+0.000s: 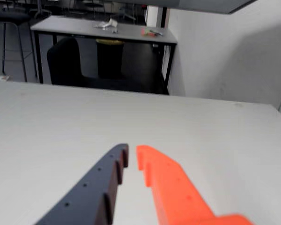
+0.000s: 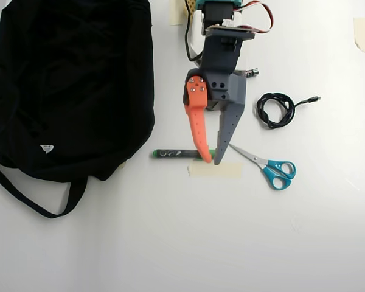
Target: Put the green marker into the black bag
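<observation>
Hovering with fingers (image 2: 210, 159) slightly spread over its capped end, the arm poised above the green marker (image 2: 176, 153), which lay on the white table (image 2: 170, 243) beside the black bag (image 2: 67, 85), near scissors (image 2: 269, 167).

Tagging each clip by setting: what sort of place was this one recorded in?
Probably an office, classroom or lab. The wrist view shows a second long table and a dark chair behind the white worktable; overhead, scissors, a coiled cable and taped markers.
</observation>
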{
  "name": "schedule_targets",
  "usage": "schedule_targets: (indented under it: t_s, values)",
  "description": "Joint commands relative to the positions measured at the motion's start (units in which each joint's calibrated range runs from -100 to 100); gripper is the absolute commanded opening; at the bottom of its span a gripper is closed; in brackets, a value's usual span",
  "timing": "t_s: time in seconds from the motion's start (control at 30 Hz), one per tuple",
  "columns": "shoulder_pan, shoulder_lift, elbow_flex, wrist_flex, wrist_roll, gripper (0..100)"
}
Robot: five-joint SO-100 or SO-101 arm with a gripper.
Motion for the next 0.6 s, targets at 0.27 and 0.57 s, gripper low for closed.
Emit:
schedule_targets:
  t_s: [0.27,0.57]
  values:
    - [-0.05,-0.37,1.04,-1.14,-0.13,2]
    - [0.18,-1.12,1.76,-0.20,0.03,2]
